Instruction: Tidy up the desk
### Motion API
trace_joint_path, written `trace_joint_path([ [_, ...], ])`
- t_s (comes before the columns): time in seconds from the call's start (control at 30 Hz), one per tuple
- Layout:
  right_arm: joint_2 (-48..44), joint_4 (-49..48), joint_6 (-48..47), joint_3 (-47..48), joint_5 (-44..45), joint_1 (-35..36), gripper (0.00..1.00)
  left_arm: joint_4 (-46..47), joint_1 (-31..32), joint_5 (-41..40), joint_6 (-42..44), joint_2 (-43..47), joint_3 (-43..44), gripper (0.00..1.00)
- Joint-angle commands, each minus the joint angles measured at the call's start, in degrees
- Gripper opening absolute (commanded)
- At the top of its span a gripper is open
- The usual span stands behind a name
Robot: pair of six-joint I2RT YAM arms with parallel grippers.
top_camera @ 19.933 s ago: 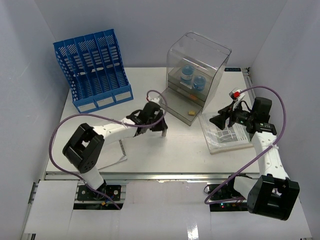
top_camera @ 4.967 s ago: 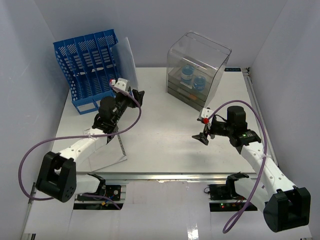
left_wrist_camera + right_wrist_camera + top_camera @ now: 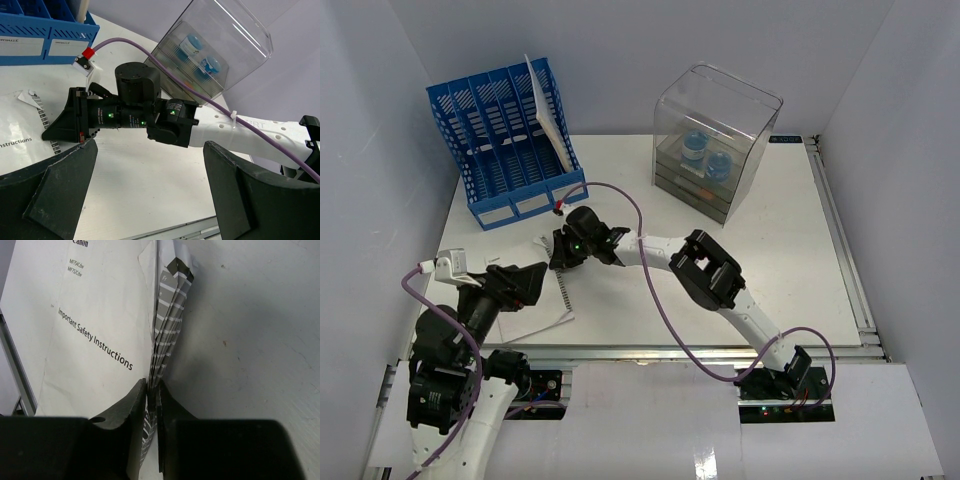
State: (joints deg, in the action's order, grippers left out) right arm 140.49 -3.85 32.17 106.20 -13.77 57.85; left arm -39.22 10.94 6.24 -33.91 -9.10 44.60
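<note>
A white Canon safety-instructions booklet (image 3: 95, 325) with grey tabbed page edges (image 3: 170, 325) lies on the white desk (image 3: 770, 260) at the near left. My right gripper (image 3: 151, 385) is shut on the booklet's tabbed edge, with the pages pinched between its fingers. In the top view the right arm stretches across the desk to that gripper (image 3: 560, 258) at the booklet's (image 3: 535, 310) far corner. My left gripper (image 3: 150, 150) hovers wide open high above the booklet, holding nothing. It faces the right gripper (image 3: 55, 131).
A blue slotted file rack (image 3: 505, 140) stands at the back left with a white document (image 3: 548, 110) leaning in its right slot. A clear plastic drawer box (image 3: 715, 140) stands at the back centre. The aluminium rail (image 3: 720, 350) runs along the front edge.
The right arm has swung from the right side across to the booklet and closed on its edge. The left arm has pulled back from the rack, where a white document now stands.
</note>
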Motion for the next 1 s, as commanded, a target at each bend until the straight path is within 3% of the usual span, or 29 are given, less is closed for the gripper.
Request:
trace_joint_path([
  [0.0,-0.58,5.38,-3.14,-4.03,4.04,0.11,0.1,-1.47,-0.3,-1.4,-0.48,-0.32,-0.85,0.98],
  [0.33,-12.88,-11.07,-1.87,-19.98,-11.36,-9.14,0.08,-1.11,-0.3,2.19,-3.62,-4.43,-4.61,0.98],
  [0.5,-22.49,-13.24,-7.42,-30.52,-15.27,-15.22,0.08,2.36,-0.3,4.3,-4.54,-7.73,-7.33,0.98],
  [0.8,-39.94,-12.64,-22.85,-49.34,-27.45,-25.96,0.08,23.43,-0.3,16.61,-8.52,-19.79,-18.43,0.98],
  [0.97,-47.36,-11.37,-28.19,-52.63,-34.61,-27.98,0.08,36.65,-0.22,20.67,-9.46,-25.96,-25.07,0.98],
])
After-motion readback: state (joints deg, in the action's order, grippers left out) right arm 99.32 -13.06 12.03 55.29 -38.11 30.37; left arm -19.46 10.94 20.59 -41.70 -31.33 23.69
